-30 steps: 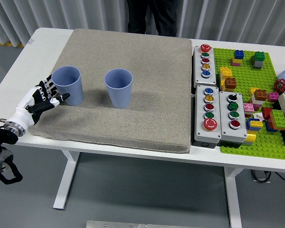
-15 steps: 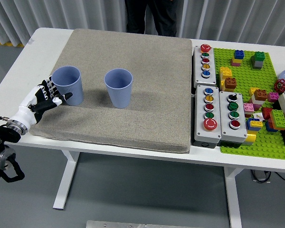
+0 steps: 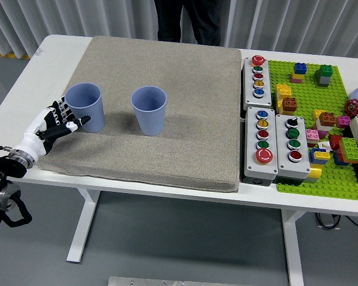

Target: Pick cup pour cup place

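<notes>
Left hand (image 3: 58, 121) at 9 o'clock of left ribbed blue plastic cup (image 3: 85, 106), fingers part-curled against wall, not yet closed. 2nd blue cup (image 3: 149, 110) at 3 o'clock, on grey fabric mat (image 3: 185, 95). Cup likely light, thin-walled, crushable; grip mid-body gently.

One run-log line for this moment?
left hand: open beside left cup | right cup: upright on mat, untouched

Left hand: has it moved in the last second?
Yes, slightly: the left hand has edged toward the left cup, its thumb now at the cup's side.
</notes>
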You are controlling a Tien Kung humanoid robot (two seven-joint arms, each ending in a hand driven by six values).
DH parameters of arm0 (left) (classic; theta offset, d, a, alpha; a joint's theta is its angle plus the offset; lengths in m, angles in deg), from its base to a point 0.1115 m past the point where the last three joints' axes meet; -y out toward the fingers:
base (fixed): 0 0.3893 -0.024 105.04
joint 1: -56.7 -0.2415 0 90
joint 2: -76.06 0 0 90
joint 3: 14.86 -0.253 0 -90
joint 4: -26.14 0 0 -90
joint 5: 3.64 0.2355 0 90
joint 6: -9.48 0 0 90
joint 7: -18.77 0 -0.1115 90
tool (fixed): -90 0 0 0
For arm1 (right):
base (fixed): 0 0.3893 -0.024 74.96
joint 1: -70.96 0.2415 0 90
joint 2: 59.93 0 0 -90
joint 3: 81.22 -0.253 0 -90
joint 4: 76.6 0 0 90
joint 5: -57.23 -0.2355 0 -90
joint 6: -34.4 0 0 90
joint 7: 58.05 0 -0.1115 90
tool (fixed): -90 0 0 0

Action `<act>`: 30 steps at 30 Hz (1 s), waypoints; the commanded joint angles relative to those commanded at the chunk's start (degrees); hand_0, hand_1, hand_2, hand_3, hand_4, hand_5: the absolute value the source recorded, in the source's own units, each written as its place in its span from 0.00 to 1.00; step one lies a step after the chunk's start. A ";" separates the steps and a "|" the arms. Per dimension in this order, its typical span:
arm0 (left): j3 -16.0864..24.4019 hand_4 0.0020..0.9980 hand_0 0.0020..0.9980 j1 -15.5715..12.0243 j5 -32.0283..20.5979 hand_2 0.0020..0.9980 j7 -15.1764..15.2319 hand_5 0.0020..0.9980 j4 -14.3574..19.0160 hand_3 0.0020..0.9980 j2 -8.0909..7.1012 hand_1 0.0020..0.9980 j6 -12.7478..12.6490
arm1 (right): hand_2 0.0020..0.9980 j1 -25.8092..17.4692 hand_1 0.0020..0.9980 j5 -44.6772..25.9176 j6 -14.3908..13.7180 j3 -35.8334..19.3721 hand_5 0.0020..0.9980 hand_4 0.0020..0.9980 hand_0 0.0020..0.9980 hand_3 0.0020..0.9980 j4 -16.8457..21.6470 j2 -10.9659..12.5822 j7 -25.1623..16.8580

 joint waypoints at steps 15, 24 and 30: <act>-0.82 0.93 0.98 1.03 0.07 1.00 -0.08 0.21 -0.35 1.00 0.34 0.99 -0.14 | 0.74 0.08 0.69 0.19 0.02 -0.04 0.31 0.31 0.72 0.70 0.00 0.09 0.01; -1.15 0.93 0.98 1.57 -0.06 1.00 -0.12 0.21 -0.85 1.00 0.43 0.99 -0.19 | 0.74 0.13 0.69 0.19 0.03 -0.08 0.31 0.31 0.72 0.70 0.00 0.10 -0.01; -1.47 0.93 0.97 2.36 -0.12 1.00 -0.08 0.21 -1.26 1.00 0.90 0.99 -0.43 | 0.74 0.21 0.69 0.19 0.08 -0.11 0.32 0.31 0.72 0.70 0.00 0.13 -0.03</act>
